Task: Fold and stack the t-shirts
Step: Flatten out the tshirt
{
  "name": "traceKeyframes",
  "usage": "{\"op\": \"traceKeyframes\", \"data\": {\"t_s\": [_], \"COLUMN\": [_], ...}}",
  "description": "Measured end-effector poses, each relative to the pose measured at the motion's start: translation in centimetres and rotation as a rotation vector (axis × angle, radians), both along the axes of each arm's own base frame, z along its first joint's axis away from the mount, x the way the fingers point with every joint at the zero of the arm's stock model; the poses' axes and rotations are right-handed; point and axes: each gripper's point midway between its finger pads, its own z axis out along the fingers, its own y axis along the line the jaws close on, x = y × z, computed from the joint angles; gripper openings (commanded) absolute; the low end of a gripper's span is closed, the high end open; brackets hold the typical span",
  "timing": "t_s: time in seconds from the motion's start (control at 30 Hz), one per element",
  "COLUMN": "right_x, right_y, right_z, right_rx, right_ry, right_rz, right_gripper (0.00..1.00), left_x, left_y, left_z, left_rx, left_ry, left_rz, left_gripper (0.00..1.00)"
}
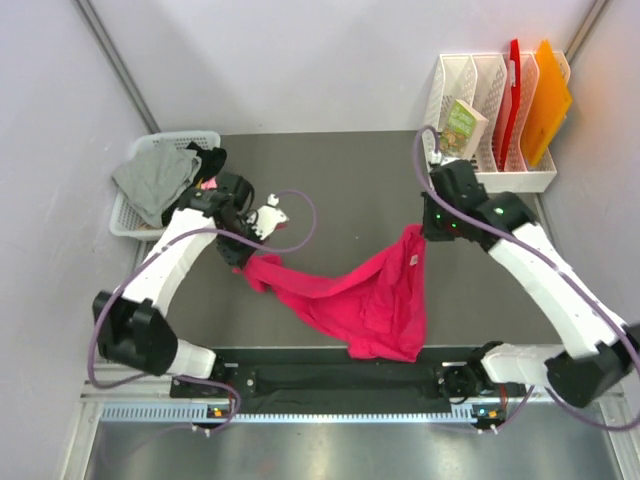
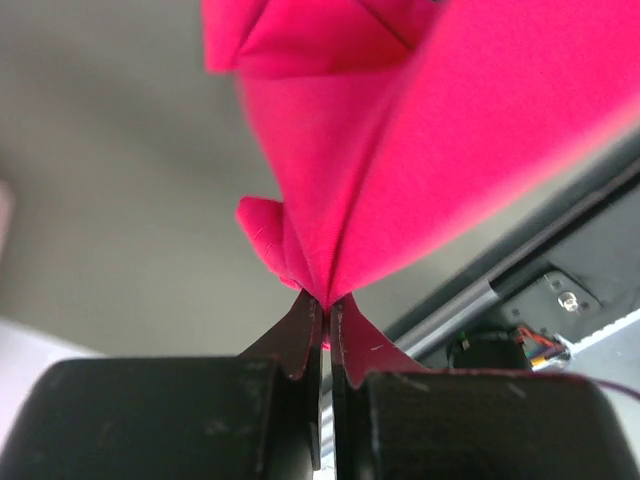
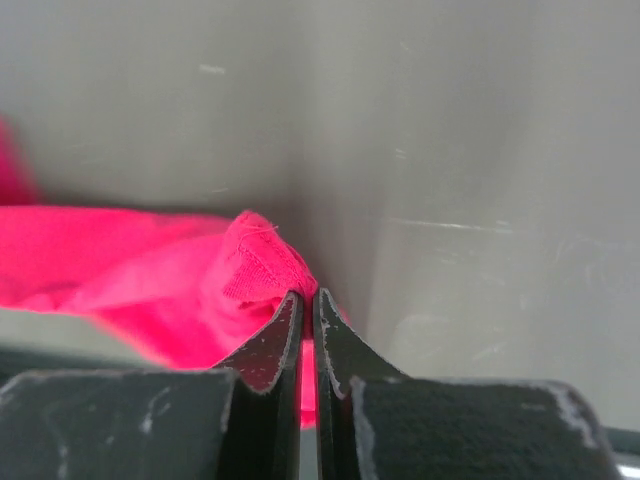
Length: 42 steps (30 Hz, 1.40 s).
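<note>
**A:** Top view first. The crimson-red cloth t-shirt (image 1: 375,295) hangs slung between both arms at centre frame, its bunched middle sagging toward the bottom edge of the dark grey table (image 1: 340,170).

**B:** The left gripper (image 1: 244,258) pinches one end left of centre, and the right gripper (image 1: 427,232) has the other end right of centre. Upper left, a crumpled grey t-shirt (image 1: 155,178) sits in the white plastic mesh basket (image 1: 122,222).

**A:** Left wrist view: jaws clamped almost flush on a thin pleat of red cloth, which fans out to the upper right.

**B:** Right wrist view: same story. The jaws are narrow and bite a stitched hem at centre, with the cloth trailing off left.

**A:** Where's the danger?

**B:** Both bites look shallow to me. Stretch the arms apart too hard and a hem could slip free, dropping that side in a heap. Lower it unspread and that sagging middle could land creased, or drag over the table's bottom edge.
</note>
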Motion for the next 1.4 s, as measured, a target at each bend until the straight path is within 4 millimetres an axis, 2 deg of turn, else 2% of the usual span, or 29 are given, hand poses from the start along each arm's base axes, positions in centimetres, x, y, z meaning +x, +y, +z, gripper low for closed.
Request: {"op": "traceKeyframes", "data": {"t_s": [0.07,0.13,0.23,0.4,0.43,0.47,0.5,0.53,0.57,0.6,0.67,0.7,0.73,0.87,0.97,1.03,1.13,1.2,1.27,1.33,1.4], "right_x": [1.9,3.8,6.6,11.2,11.9,12.4,12.7,13.0,13.3,13.4,13.5,13.6,13.5,14.0,13.8,12.8,10.8,9.4,7.6,5.8,4.3], "right_y": [-1.1,-2.2,-3.7,-4.7,-4.5,-4.4,-4.3,-4.2,-4.1,-4.1,-4.2,-4.3,-4.5,-5.1,-4.9,-3.6,-0.2,2.1,3.9,4.8,4.6], "right_z": [-3.9,-5.8,-6.2,-5.3,-5.6,-6.1,-6.7,-7.5,-8.3,-9.1,-10.3,-10.5,-10.6,-8.9,-7.3,-6.4,-5.8,-6.3,-7.6,-9.6,-11.4], "right_rx": [-0.034,-0.055,-0.065,-0.066,-0.066,-0.071,-0.076,-0.083,-0.091,-0.105,-0.127,-0.136,-0.148,-0.189,-0.201,-0.185,-0.133,-0.102,-0.080,-0.072,-0.074], "right_ry": [0.076,0.104,0.080,-0.004,-0.010,-0.006,0.003,0.015,0.031,0.050,0.079,0.083,0.085,0.044,0.008,0.000,0.008,0.033,0.083,0.149,0.215], "right_rz": [-0.057,-0.106,-0.162,-0.211,-0.209,-0.206,-0.203,-0.198,-0.192,-0.187,-0.181,-0.180,-0.182,-0.205,-0.202,-0.163,-0.068,-0.003,0.053,0.088,0.094], "right_gripper": [0.00,0.00,0.00,0.00,0.06,0.20,0.28,0.35,0.40,0.43,0.50,0.50,0.52,0.48,0.43,0.42,0.42,0.42,0.42,0.42,0.42], "left_x": [0.8,2.1,4.7,12.6,13.9,15.4,16.7,18.0,18.8,20.1,21.6,22.0,22.3,22.5,21.3,19.6,16.3,13.9,12.2,11.2,10.7], "left_y": [-0.3,-0.6,-0.8,-1.3,-1.3,-1.2,-1.1,-0.9,-0.7,-0.3,0.2,0.4,0.8,1.0,-0.1,-1.3,-3.8,-5.7,-7.4,-8.4,-8.4], "left_z": [-2.5,-4.7,-7.5,-11.1,-11.5,-11.8,-12.1,-12.2,-12.2,-12.0,-11.5,-11.3,-11.1,-10.5,-9.2,-7.3,-4.5,-3.7,-3.7,-4.3,-4.9], "left_rx": [0.013,0.028,0.070,0.121,0.127,0.135,0.144,0.151,0.164,0.178,0.203,0.209,0.221,0.224,0.158,0.108,0.052,0.020,-0.002,-0.017,-0.020], "left_ry": [0.046,0.081,0.132,0.110,0.097,0.080,0.063,0.044,0.029,0.003,-0.041,-0.056,-0.073,-0.093,-0.089,-0.094,-0.117,-0.114,-0.087,-0.058,-0.033], "left_rz": [-0.001,0.001,0.008,0.060,0.073,0.092,0.110,0.126,0.139,0.168,0.193,0.204,0.220,0.230,0.207,0.172,0.082,0.015,-0.039,-0.068,-0.071], "left_gripper": [0.00,0.00,0.00,0.01,0.08,0.27,0.42,0.52,0.73,0.87,0.95,0.99,0.99,0.99,0.95,0.94,0.91,0.90,0.90,0.90,0.90]}}
